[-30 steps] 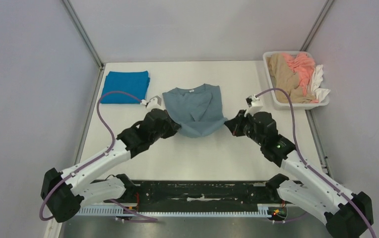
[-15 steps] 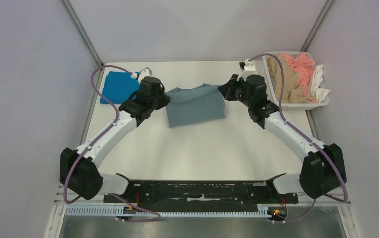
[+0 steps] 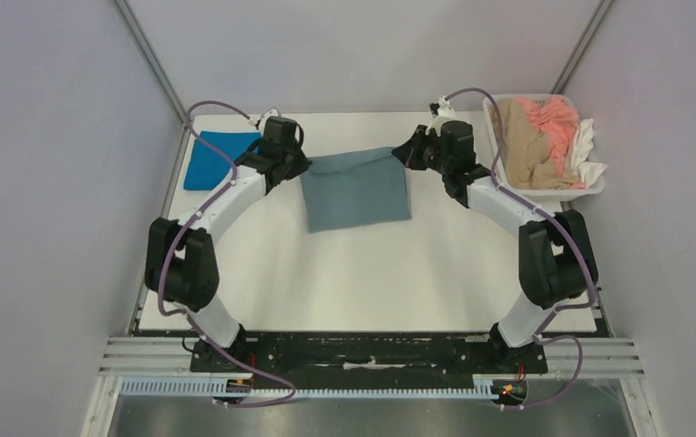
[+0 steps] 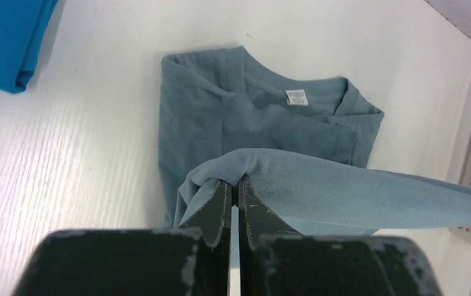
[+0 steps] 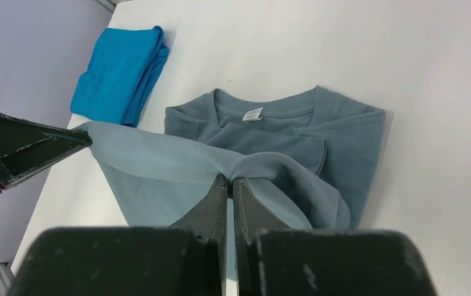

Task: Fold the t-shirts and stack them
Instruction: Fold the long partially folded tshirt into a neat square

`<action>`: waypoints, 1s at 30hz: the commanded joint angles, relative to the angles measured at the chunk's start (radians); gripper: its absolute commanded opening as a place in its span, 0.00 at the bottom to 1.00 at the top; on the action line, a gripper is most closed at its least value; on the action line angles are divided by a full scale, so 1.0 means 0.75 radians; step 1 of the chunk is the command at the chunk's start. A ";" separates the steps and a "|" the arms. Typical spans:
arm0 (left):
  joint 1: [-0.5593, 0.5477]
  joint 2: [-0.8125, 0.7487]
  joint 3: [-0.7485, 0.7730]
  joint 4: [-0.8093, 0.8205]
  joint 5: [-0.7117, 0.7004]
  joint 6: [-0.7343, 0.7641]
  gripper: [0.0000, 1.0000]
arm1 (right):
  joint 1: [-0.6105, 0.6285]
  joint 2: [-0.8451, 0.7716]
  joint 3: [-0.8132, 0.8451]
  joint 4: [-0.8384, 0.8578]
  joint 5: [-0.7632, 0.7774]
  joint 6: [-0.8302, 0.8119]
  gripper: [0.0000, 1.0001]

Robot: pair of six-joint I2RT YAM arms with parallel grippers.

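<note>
The dusty grey-blue t-shirt [image 3: 356, 188] lies mid-table at the far side, its lower half lifted and carried over the collar end. My left gripper [image 3: 303, 164] is shut on the left corner of the raised hem [image 4: 294, 185]. My right gripper [image 3: 405, 153] is shut on the right corner [image 5: 264, 166]. The round neck and its white label [image 4: 296, 97] show beneath the raised hem, also in the right wrist view [image 5: 253, 114]. The cobalt blue t-shirt [image 3: 217, 159] lies folded at the far left, seen in both wrist views [image 4: 5, 37] [image 5: 119, 74].
A white basket [image 3: 545, 191] at the far right holds tan, pink and white clothes. The enclosure's grey walls stand close on the left, right and far sides. The arms' base rail runs along the near edge.
Both grippers have carried the shirt's hem from the near side toward the far side, over the collar end. The arms have stretched out far. The shirt now shows as a folded rectangle.
</note>
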 commanded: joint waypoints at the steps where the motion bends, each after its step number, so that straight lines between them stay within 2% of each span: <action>1: 0.044 0.160 0.162 0.025 0.046 0.080 0.02 | -0.034 0.111 0.108 0.112 0.026 0.035 0.00; 8: 0.085 0.419 0.324 -0.007 0.060 0.075 0.02 | -0.048 0.315 0.178 0.206 0.032 0.036 0.00; 9: 0.094 0.451 0.344 -0.012 0.062 0.073 0.04 | -0.050 0.362 0.217 0.209 0.019 0.030 0.00; 10: 0.104 0.484 0.376 -0.021 0.078 0.078 0.13 | -0.055 0.402 0.255 0.195 0.015 0.033 0.01; 11: 0.115 0.513 0.421 -0.036 0.106 0.088 0.25 | -0.056 0.433 0.286 0.184 0.013 0.040 0.08; 12: 0.127 0.535 0.459 -0.055 0.134 0.092 0.39 | -0.059 0.458 0.319 0.181 0.018 0.043 0.21; 13: 0.134 0.557 0.510 -0.080 0.154 0.101 0.59 | -0.060 0.481 0.355 0.176 0.027 0.041 0.41; 14: 0.136 0.569 0.557 -0.095 0.177 0.114 0.67 | -0.061 0.495 0.389 0.165 0.028 0.036 0.49; 15: 0.136 0.578 0.594 -0.119 0.202 0.135 0.75 | -0.061 0.508 0.436 0.129 0.029 0.029 0.63; 16: 0.136 0.575 0.625 -0.134 0.232 0.142 0.78 | -0.061 0.512 0.469 0.091 0.020 0.023 0.75; 17: 0.136 0.565 0.633 -0.138 0.249 0.145 0.78 | -0.059 0.506 0.491 0.071 0.005 0.015 0.91; 18: 0.134 0.550 0.629 -0.123 0.308 0.150 0.79 | -0.057 0.489 0.481 0.068 -0.005 0.014 0.98; 24: 0.119 0.572 0.556 -0.007 0.605 0.158 0.80 | -0.029 0.402 0.290 0.211 -0.121 0.022 0.98; 30: 0.119 0.732 0.581 -0.032 0.603 0.108 0.81 | -0.016 0.514 0.226 0.345 -0.247 0.133 0.98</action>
